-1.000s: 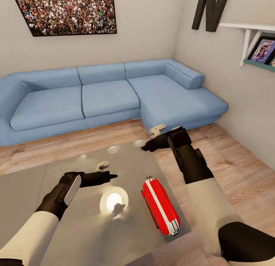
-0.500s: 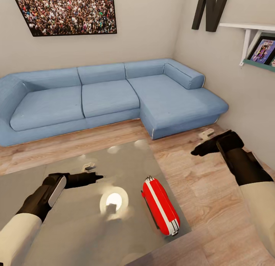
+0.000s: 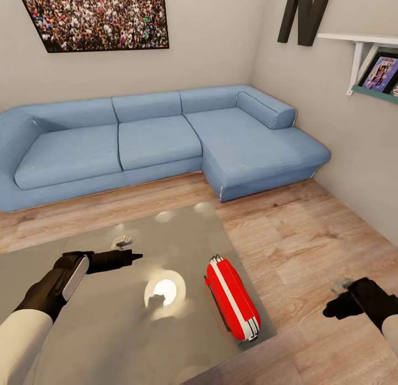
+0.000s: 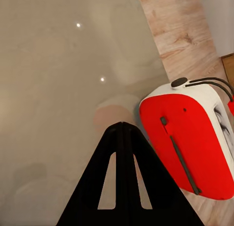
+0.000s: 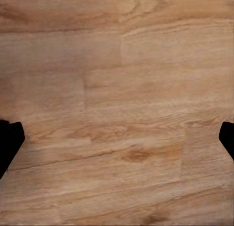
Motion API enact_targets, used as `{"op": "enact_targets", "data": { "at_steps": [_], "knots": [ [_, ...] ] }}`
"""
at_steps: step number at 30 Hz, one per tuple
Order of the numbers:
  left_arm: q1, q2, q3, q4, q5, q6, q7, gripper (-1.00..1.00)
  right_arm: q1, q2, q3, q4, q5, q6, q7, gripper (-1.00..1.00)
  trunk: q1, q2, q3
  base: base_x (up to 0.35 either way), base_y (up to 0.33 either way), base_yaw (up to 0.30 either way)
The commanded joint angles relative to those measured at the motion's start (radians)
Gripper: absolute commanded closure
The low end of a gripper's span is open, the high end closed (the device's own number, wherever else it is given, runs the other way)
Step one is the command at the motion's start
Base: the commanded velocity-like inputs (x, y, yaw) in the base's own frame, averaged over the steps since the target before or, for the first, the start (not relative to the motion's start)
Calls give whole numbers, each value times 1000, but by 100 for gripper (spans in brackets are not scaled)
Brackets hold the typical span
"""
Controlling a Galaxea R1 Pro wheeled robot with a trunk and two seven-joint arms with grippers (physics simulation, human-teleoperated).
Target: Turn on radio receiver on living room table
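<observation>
- Swinging out and down, the right gripper [image 3: 338, 303] has left the far table corner and now hangs low over the wood floor [image 5: 117, 109], its fingers spread wide and empty.
- Meanwhile the left gripper [image 3: 130, 257] has drifted slightly left over the table [image 3: 99, 329], fingers pressed together, holding nothing.
- From it, the radio receiver [image 3: 232, 297] lies to the right near the table's right edge, face hidden.
- To switch it on, I judge the closed left tip should press the small top button [image 4: 179, 82], approaching slowly to avoid shoving it off.
</observation>
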Motion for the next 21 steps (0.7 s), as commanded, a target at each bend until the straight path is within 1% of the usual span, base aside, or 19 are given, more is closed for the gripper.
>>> {"op": "enact_targets", "data": {
  "at_steps": [1, 2, 3, 4, 5, 7, 8, 10, 12, 14, 16, 17, 19, 21],
  "knots": [
    [0, 0, 0, -1, 0, 0, 0, 100, 6, 6, -9, 105, -12, -78, -55, -100, 0, 0, 0, 0, 0, 0],
    [0, -1, 0, -2, 0, 0, 0, 100, 8, 10, -12, 149, -19, -110, -78, -100, 0, 0, 0, 0, 0, 0],
    [0, -1, 0, -2, 0, -1, 1, 100, 11, 25, -17, 231, -32, -165, -118, -100, 0, 0, 0, 0, 0, 0],
    [0, -1, 0, -2, 0, -1, 1, 100, 13, 47, -20, 299, -45, -212, -153, -100, 0, 0, 0, 0, 0, 0],
    [0, -3, 0, -1, 0, -1, 1, 100, 22, 87, -23, 356, -56, -273, -199, -100, 0, 0, 0, 0, 0, 0],
    [0, -4, 0, 0, 0, -2, 1, 100, 71, 140, -24, 391, -64, -329, -257, -100, 0, 0, 0, 0, 0, 0],
    [0, -4, 0, 0, 0, -2, 1, 100, 89, 153, -24, 396, -65, -338, -269, -100, 0, 0, 0, 0, 0, 0],
    [0, -4, 0, 3, 0, -5, 1, 100, 173, 202, -25, 406, -68, -361, -298, -100, 0, 0, 0, 0, 0, 0],
    [0, -4, 0, 22, 2, -33, 0, 100, 235, 250, -25, 411, -69, -377, -310, -100, 0, 0, 0, 0, 0, 0],
    [1, -4, 0, 80, 3, -96, -2, 100, 263, 291, -25, 413, -69, -401, -316, -100, 0, 0, 0, 0, 0, 0],
    [1, -5, 0, 170, 2, -173, -14, 100, 277, 331, -25, 413, -70, -420, -322, -100, 0, 0, 0, 0, 0, 0],
    [1, -4, 0, 228, 2, -220, -28, 100, 286, 349, -25, 414, -70, -428, -327, -100, 0, 0, 0, 0, 0, 0],
    [1, -5, 0, 341, 0, -307, -60, 100, 304, 375, -25, 414, -70, -438, -335, -100, 0, 0, 0, 0, 0, 0],
    [2, -5, 0, 476, -1, -401, -90, 100, 314, 395, -25, 414, -70, -443, -341, -100, 0, 0, 0, 0, 0, 0]
  ]
}}
